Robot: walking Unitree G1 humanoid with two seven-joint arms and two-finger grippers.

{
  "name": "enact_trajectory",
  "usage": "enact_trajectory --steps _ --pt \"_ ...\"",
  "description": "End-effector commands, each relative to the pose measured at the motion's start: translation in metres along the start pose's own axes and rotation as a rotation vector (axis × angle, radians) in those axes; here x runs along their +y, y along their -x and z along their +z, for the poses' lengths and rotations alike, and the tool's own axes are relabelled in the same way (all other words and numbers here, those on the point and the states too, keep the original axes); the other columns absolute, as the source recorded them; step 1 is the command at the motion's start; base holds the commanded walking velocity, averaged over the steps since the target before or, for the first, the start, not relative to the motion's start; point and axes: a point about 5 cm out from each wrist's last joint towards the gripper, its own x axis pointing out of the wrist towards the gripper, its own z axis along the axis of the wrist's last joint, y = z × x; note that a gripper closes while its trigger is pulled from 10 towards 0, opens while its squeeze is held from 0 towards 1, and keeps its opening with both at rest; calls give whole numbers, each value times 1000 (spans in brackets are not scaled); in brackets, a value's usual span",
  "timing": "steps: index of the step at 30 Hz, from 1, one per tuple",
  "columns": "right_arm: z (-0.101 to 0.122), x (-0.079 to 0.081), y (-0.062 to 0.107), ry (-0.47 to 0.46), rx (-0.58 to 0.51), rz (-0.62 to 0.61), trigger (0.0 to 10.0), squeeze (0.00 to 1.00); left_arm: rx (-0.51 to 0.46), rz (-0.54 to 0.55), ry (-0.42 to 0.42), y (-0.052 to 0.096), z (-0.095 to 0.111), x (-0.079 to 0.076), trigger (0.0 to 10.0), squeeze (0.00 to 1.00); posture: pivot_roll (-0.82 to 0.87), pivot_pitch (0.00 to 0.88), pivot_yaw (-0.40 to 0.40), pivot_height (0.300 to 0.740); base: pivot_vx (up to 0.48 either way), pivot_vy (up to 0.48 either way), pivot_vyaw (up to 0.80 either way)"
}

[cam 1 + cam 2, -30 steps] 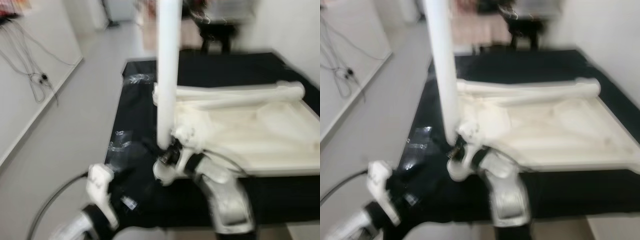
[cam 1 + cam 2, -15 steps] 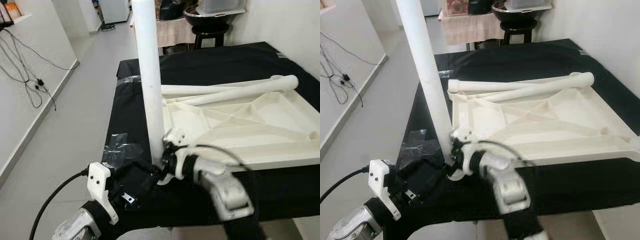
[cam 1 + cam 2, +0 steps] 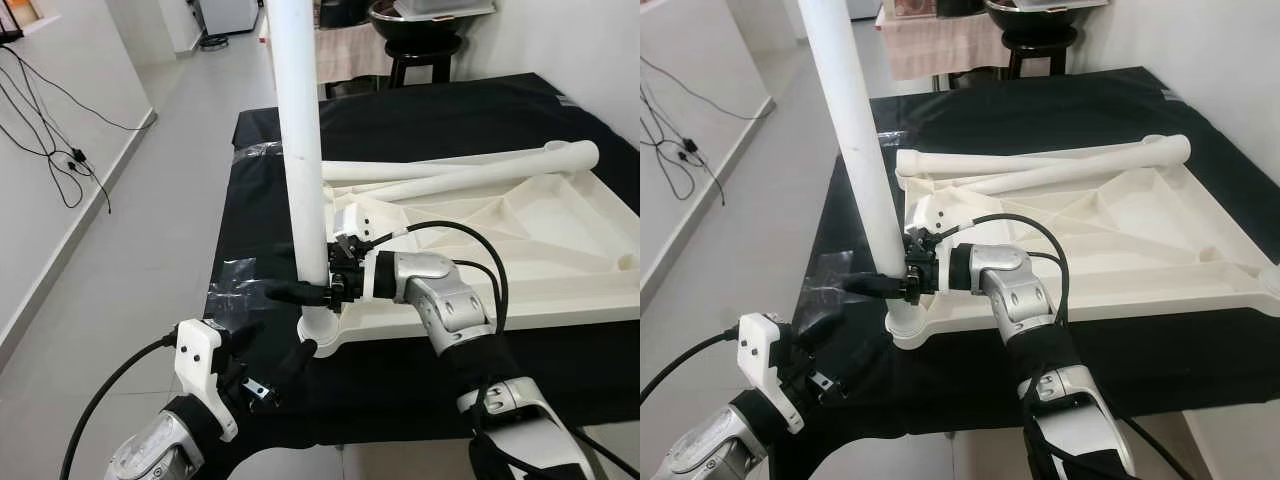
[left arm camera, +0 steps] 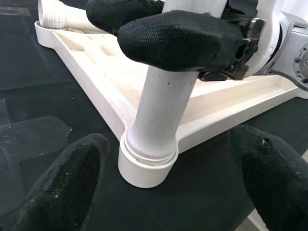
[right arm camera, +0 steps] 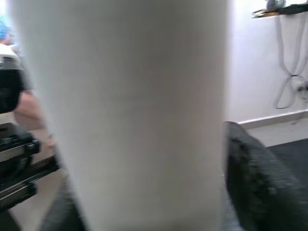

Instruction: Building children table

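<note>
No readable text anywhere, no labels, no brand marks, no numbers, white plastic parts blank, black-covered bench unmarked, far shelf items too blurred to read

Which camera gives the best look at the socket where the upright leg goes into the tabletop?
The left wrist view: the socket sits close and sharp, the leg seated in it. Both eye views show it small under the right gripper. The right wrist view shows the leg, blurred.
</note>
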Motion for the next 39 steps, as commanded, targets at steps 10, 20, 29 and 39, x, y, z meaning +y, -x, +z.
enact_trajectory --steps 10,20,29,39 --pt "-12 21 34 3 25 36 0 0 9 10 2 3 -1 0 10000 0 -10 114 79 740 0 0 0" --pt "-42 57 5 -78 128 -615 0 0 18 13 -2 4 1 6 10000 0 -9 112 79 740 0 0 0" --pt "-43 57 -3 -99 154 -534 10000 0 10 25 -9 3 1 8 10000 0 -14 94 81 740 0 0 0" --pt "-4 51 0 7 -44 -152 10000 1000 13 22 -10 1 1 9 10000 0 -11 92 89 740 0 0 0"
